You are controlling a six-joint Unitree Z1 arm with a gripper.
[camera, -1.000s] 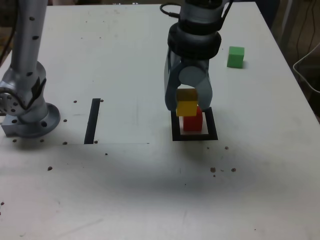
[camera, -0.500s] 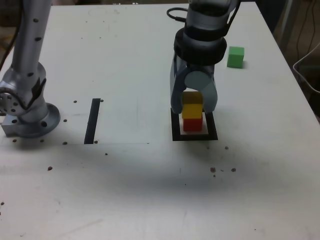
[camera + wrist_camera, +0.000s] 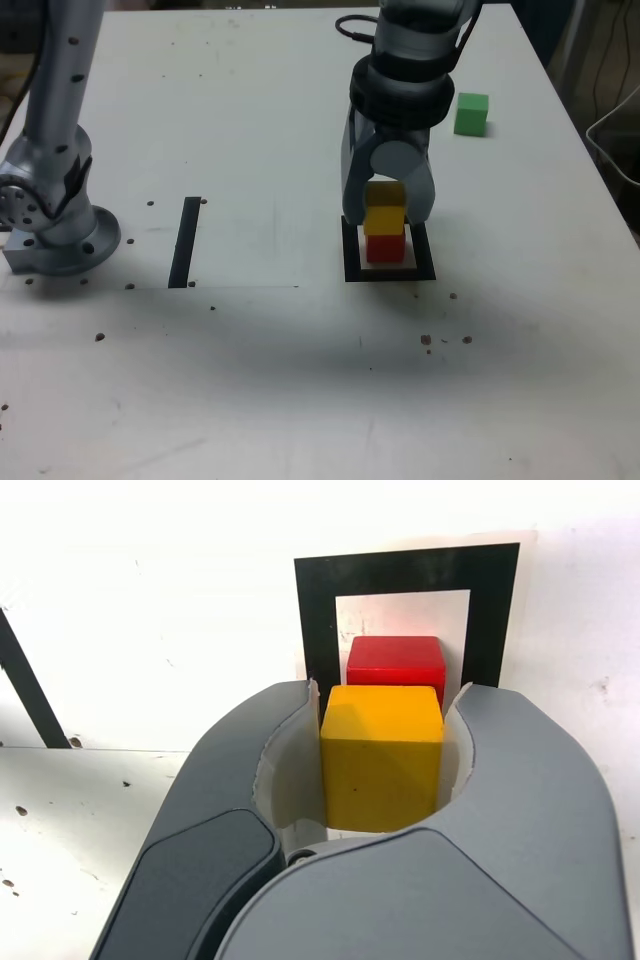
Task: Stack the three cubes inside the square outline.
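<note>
Gripper (image 3: 386, 205): clenched on the yellow cube, upper centre of the exterior view
Yellow cube (image 3: 384, 208): between the fingertips, right above the red cube; whether the two touch, cannot tell
Red cube (image 3: 385, 249): inside the square outline, just right of centre in the exterior view
Square outline (image 3: 425, 262): black border, flat on the table (image 3: 250, 380)
Green cube (image 3: 471, 114): on the table, upper right of the exterior view
Black strip (image 3: 185, 242): left of centre in the exterior view
</note>
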